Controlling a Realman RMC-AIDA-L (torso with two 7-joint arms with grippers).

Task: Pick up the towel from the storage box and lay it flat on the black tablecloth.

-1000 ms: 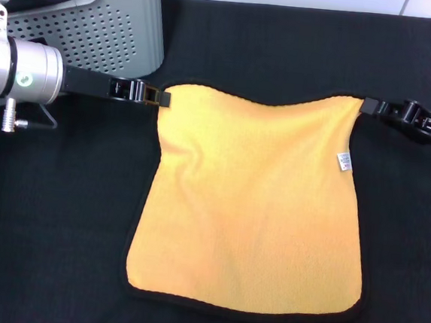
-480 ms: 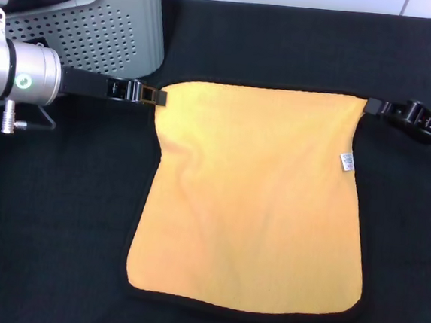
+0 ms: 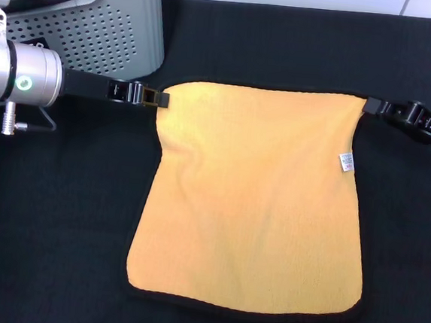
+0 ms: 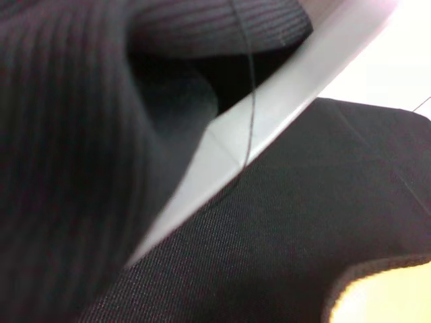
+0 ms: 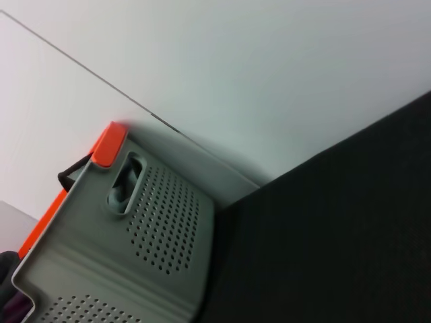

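We see our left arm (image 3: 19,76) as a brushed silver cylinder bearing a small green ring light, with a silver plug and thin grey wire loop beneath. Its left gripper (image 3: 158,97) is slim and black. Our right gripper (image 3: 369,106) is black too, with a white label and a grey cable.

A pale wall (image 5: 269,74) rises behind the desk (image 4: 296,81), whose light edge shows beyond the cloth. Even, soft light, without hard shadows.
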